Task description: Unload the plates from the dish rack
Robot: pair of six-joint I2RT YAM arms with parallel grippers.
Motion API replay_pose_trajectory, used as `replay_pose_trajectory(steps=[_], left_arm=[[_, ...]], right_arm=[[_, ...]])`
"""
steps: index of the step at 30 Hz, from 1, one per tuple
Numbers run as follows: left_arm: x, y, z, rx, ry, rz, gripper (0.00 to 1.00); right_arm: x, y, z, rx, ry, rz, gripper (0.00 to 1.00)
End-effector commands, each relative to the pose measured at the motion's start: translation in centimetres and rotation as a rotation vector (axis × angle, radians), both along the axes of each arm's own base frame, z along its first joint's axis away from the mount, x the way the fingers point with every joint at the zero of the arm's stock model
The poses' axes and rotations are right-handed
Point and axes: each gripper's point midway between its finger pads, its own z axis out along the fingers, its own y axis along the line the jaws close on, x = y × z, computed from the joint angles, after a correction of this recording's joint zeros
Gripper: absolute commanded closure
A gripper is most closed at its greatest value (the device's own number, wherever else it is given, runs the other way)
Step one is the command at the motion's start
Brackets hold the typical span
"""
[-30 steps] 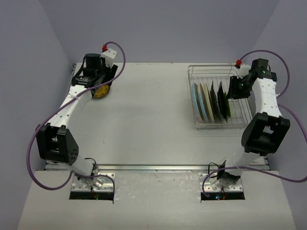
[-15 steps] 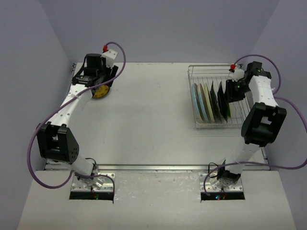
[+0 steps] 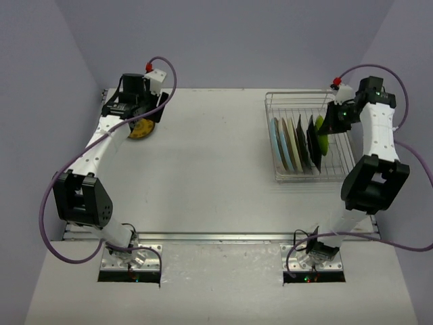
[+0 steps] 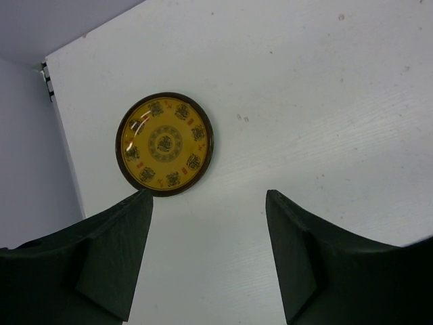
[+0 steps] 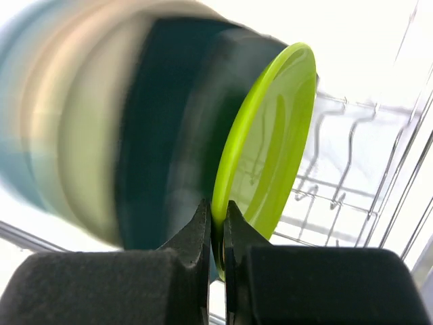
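The silver wire dish rack (image 3: 287,177) stands at the right of the table and holds several upright plates (image 3: 292,143): pale blue, cream and dark ones. My right gripper (image 3: 327,126) is inside the rack, shut on the rim of the lime-green plate (image 5: 270,135), which also shows in the top view (image 3: 323,140). A dark teal plate (image 5: 176,128) stands right next to it. My left gripper (image 3: 139,112) is open and empty above a yellow patterned plate with a dark rim (image 4: 165,144) lying flat at the table's far left, seen partly in the top view (image 3: 141,130).
The rack's wire dividers (image 5: 338,169) stand to the right of the green plate. The table's left edge (image 4: 64,149) meets the wall close to the yellow plate. Purple cables loop off both arms.
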Motion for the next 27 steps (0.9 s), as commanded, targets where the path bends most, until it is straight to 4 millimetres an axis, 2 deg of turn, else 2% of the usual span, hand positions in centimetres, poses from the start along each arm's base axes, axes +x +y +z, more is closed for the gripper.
replay_pose_trajectory(steps=[1, 4, 7, 8, 9, 11, 14, 16, 18, 20, 21, 22, 23, 25, 26, 27], left_arm=[[0.2, -2.3, 3.2, -0.108, -0.058, -0.066, 0.31], [0.2, -3.0, 4.8, -0.158, -0.079, -0.081, 0.21], [0.0, -4.2, 6.9, -0.253, -0.081, -0.132, 0.12], [-0.1, -4.6, 7.4, -0.289, -0.075, -0.153, 0.11], [-0.5, -6.0, 8.5, -0.347, -0.068, -0.226, 0.09], [-1.2, -8.0, 8.6, -0.425, -0.011, -0.319, 0.09], [-2.3, -10.2, 9.6, -0.534, 0.026, -0.406, 0.09], [-3.0, -11.2, 10.6, -0.586, 0.045, -0.453, 0.1], [-3.6, -12.0, 10.9, -0.632, 0.079, -0.488, 0.1], [-4.4, -12.9, 11.3, -0.683, 0.12, -0.53, 0.11], [-4.9, -13.4, 11.5, -0.713, 0.141, -0.557, 0.11], [-5.2, -13.6, 11.3, -0.731, 0.173, -0.557, 0.12], [-5.6, -13.9, 11.0, -0.744, 0.198, -0.565, 0.13], [-6.3, -14.5, 9.9, -0.767, 0.264, -0.579, 0.15], [-6.6, -14.7, 9.3, -0.768, 0.287, -0.583, 0.15], [-7.0, -14.9, 8.7, -0.766, 0.314, -0.586, 0.16]], right_arm=[[0.0, 2.8, 10.1, 0.091, -0.267, 0.045, 1.0], [0.0, 3.0, 13.6, 0.057, -0.4, 0.057, 1.0], [0.4, 4.1, 16.8, -0.044, -0.587, 0.16, 1.0], [0.7, 5.0, 16.9, -0.087, -0.612, 0.208, 1.0], [0.7, 7.5, 16.9, -0.151, -0.647, 0.311, 1.0], [0.7, 11.0, 18.0, -0.272, -0.751, 0.46, 1.0], [0.4, 16.9, 17.9, -0.431, -0.879, 0.669, 1.0], [-0.1, 20.3, 15.9, -0.563, -0.922, 0.777, 1.0], [0.2, 22.5, 16.6, -0.704, -1.061, 0.839, 1.0], [-0.7, 25.5, 16.0, -0.777, -1.153, 0.918, 1.0], [-1.0, 26.3, 14.8, -0.813, -1.171, 0.953, 1.0], [-1.2, 27.8, 15.8, -0.867, -1.257, 0.964, 1.0], [-1.5, 28.6, 15.8, -0.905, -1.308, 0.975, 1.0], [-2.0, 29.9, 14.3, -0.99, -1.374, 1.029, 1.0], [-2.2, 30.6, 15.1, -1.017, -1.437, 1.001, 1.0], [-2.6, 31.6, 14.6, -1.038, -1.465, 1.02, 1.0]])
